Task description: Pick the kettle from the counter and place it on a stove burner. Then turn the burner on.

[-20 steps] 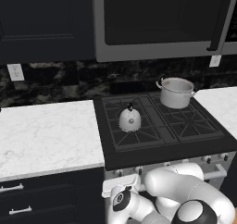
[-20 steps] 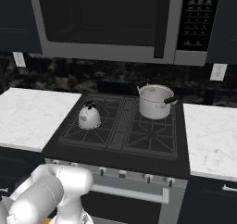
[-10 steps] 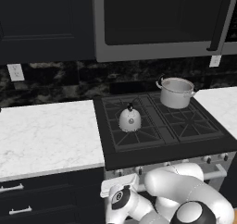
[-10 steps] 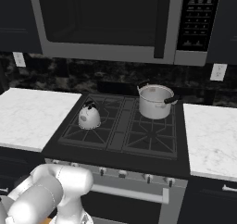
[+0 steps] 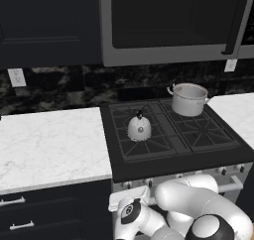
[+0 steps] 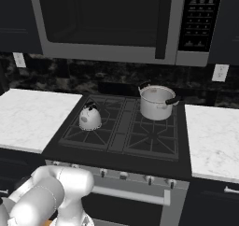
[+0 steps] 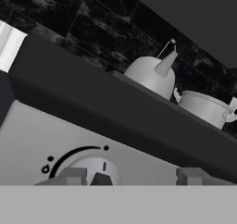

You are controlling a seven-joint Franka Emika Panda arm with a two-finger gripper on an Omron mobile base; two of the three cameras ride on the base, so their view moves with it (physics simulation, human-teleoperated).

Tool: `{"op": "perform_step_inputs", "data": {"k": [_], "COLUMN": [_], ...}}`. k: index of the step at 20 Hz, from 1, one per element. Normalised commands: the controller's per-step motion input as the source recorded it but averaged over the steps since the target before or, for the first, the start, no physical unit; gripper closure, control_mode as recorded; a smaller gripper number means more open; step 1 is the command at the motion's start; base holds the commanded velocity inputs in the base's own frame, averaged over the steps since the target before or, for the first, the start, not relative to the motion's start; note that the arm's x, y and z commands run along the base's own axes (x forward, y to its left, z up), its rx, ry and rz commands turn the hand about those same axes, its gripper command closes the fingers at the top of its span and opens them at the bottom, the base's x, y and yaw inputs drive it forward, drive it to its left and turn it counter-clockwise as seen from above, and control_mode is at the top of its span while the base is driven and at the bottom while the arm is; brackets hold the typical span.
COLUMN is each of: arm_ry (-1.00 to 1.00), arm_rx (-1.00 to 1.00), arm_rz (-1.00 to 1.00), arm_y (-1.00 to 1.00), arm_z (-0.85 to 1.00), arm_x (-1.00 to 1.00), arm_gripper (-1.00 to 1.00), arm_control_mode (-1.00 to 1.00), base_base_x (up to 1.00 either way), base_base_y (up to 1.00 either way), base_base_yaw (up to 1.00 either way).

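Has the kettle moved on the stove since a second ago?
No. The kettle sits on the same front-left stove burner, at the same spot relative to the steel pot behind it to the right.

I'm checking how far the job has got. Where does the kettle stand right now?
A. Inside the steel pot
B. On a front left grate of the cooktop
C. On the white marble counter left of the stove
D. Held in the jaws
B: the kettle sits upright on the stove burner at the cooktop's front left, apart from the steel pot at the back and off the counter.
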Motion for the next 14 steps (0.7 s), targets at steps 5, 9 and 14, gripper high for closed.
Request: {"op": "perform_step_inputs", "data": {"k": [5,9,14], "arm_ry": [0.00,0.00,0.00], "arm_rx": [0.00,0.00,0.00], "arm_rz": [0.00,0.00,0.00], "arm_y": [-0.01,0.00,0.00], "arm_z": [-0.09,-0.08,-0.06], "arm_x": [0.07,0.18,0.32], "arm_gripper": [-1.00,1.00,1.00], "arm_control_mode": [-1.00,-1.00,-1.00], "base_base_x": [0.00,0.00,0.00], "base_base_y": [0.00,0.00,0.00], "base_base_yaw": [0.00,0.00,0.00]}}
